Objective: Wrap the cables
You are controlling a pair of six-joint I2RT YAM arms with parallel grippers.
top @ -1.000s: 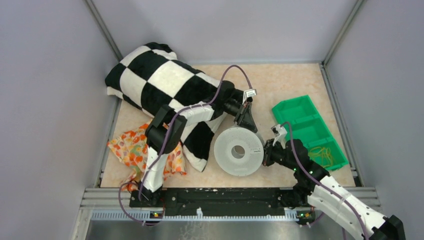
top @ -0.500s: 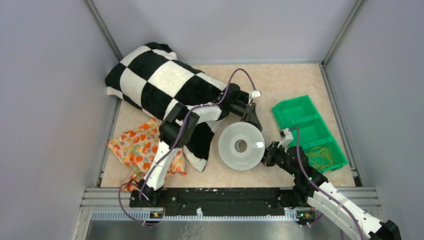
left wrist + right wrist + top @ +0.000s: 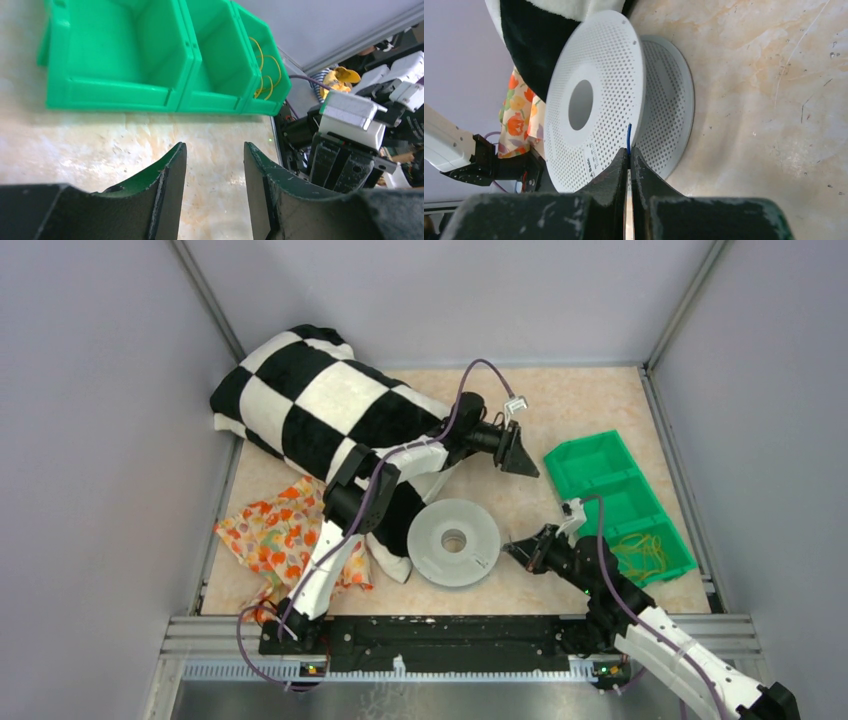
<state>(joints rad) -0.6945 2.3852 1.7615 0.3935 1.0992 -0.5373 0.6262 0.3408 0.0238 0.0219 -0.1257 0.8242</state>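
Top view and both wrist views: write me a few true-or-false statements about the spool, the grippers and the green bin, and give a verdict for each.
1. The spool lies flat on the table. True.
2. The left gripper holds the cable. False: its fingers are apart with nothing between them, and it points toward the green bin.
3. The right gripper is shut on the thin blue cable right beside the spool's rim. True.
4. The yellow rubber bands lie in the middle compartment of the green bin. False: they are in the end compartment, the one nearest the arms' bases. The other two compartments show nothing inside.
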